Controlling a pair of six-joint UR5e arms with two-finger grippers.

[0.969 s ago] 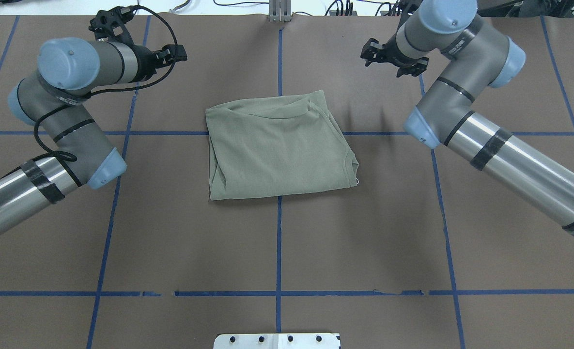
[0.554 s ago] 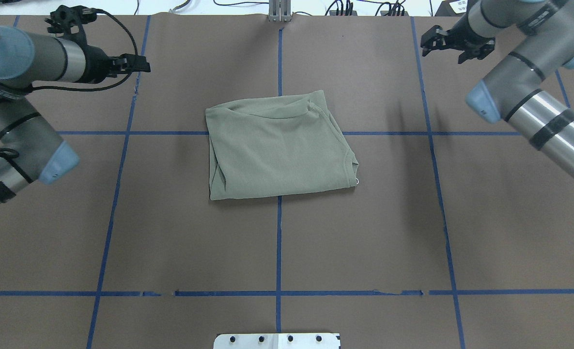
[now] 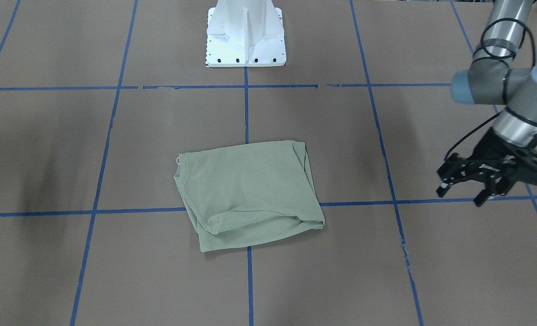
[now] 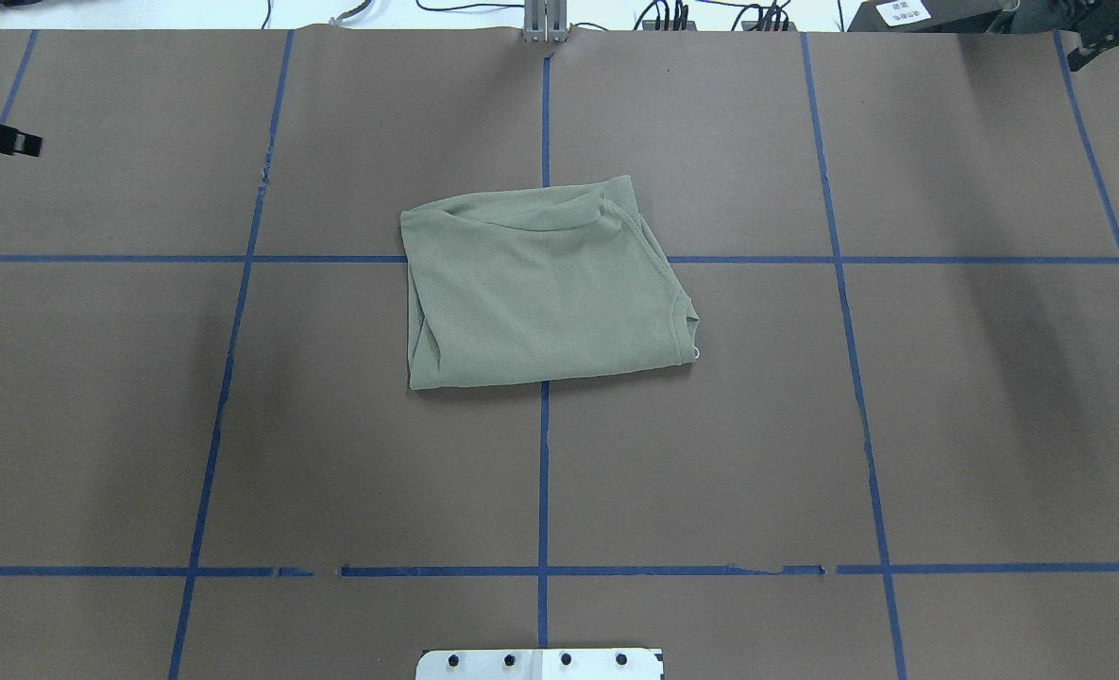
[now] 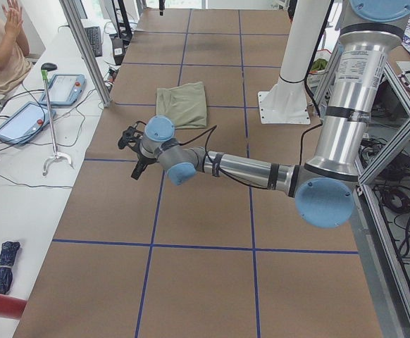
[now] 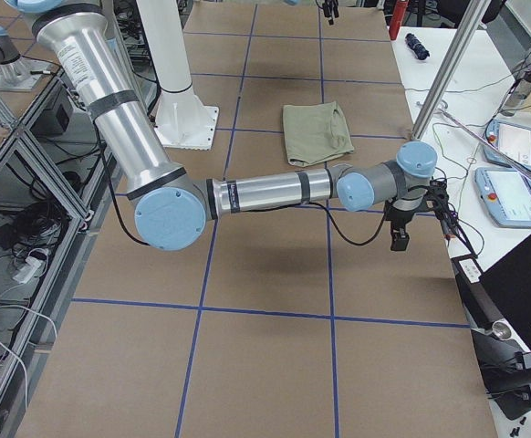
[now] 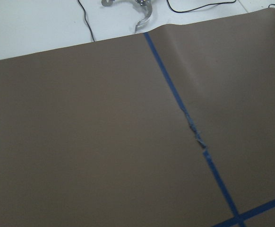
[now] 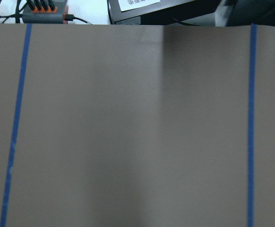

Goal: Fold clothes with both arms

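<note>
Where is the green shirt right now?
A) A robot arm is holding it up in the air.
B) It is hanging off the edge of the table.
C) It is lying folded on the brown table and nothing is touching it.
C: the shirt lies folded flat on the table, and the left end effector hangs far off to its side, empty.

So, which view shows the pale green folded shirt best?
Overhead exterior: the pale green folded shirt lies central and whole. Front-facing shows it whole too; the side views show it small and distant; the wrist views miss it.
</note>
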